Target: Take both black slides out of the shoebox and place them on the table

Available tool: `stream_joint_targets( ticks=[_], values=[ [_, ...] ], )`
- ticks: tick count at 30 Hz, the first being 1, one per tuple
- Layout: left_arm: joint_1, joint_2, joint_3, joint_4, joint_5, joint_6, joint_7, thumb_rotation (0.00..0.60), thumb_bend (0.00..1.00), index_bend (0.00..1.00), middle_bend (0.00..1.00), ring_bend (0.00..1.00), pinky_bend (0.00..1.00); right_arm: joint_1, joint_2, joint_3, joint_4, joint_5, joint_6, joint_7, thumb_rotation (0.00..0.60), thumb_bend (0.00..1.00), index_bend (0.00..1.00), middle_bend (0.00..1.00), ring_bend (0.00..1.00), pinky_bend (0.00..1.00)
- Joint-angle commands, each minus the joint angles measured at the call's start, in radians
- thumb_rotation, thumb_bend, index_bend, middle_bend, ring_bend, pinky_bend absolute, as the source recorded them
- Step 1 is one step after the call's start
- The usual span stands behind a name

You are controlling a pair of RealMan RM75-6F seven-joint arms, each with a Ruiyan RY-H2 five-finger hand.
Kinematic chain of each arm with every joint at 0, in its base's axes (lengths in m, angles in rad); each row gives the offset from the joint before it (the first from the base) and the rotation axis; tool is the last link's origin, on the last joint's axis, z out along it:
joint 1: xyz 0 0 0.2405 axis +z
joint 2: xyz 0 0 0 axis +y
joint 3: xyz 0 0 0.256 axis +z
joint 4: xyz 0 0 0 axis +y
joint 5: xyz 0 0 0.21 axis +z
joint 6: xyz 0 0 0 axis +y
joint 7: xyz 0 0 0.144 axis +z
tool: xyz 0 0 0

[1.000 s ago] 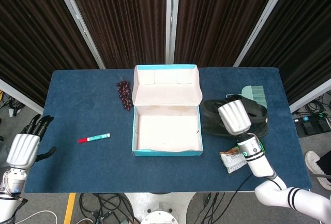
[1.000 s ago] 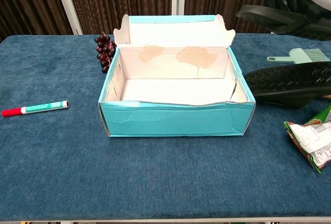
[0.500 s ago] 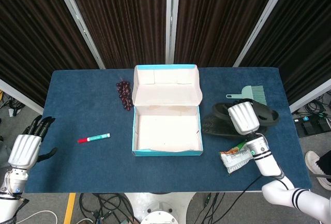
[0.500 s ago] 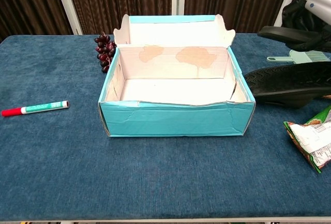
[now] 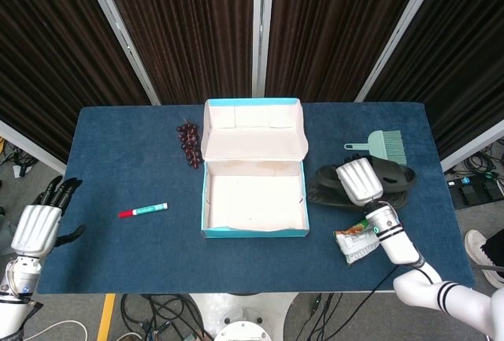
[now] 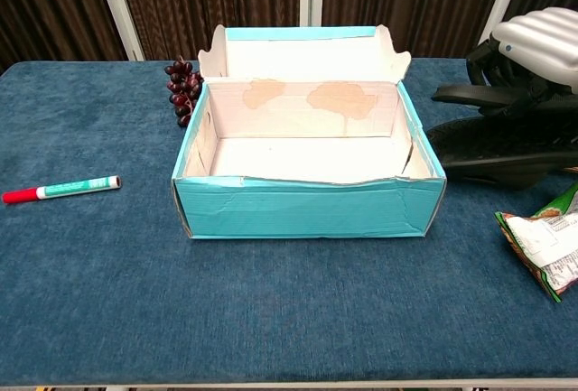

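One slide lies at frame right; the right hand grips the second slide, needing lowering and release.

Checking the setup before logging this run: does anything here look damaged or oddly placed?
The shoebox looks worn: its front wall is buckled and wavy along the top edge, and brown stains mark the inside back wall. To its right, one black slide lies on the table while the right hand holds the second slide above it, overlapping.
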Motion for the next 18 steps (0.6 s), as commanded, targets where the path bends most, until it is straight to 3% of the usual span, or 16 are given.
stream_joint_targets(
  ticks=[1, 10, 18],
  values=[
    [0.000, 0.000, 0.000, 0.000, 0.001, 0.002, -0.001, 0.600, 0.19, 0.09, 0.11, 0.03, 0.29, 0.003, 0.026, 0.002, -0.032, 0.018, -0.025, -0.001, 0.600, 0.04, 0.48, 0.51, 0.32, 0.27],
    [-0.002, 0.002, 0.000, -0.009, 0.006, 0.005, 0.006, 0.600, 0.19, 0.09, 0.11, 0.03, 0.29, 0.000, 0.082, 0.016, -0.118, 0.087, -0.085, -0.038, 0.600, 0.00, 0.23, 0.34, 0.13, 0.14],
    [-0.005, 0.003, -0.001, -0.019, 0.007, 0.004, 0.014, 0.600, 0.19, 0.09, 0.11, 0.03, 0.29, -0.009, 0.102, 0.029, -0.158, 0.073, -0.051, -0.016, 0.600, 0.00, 0.18, 0.32, 0.11, 0.13]
  ],
)
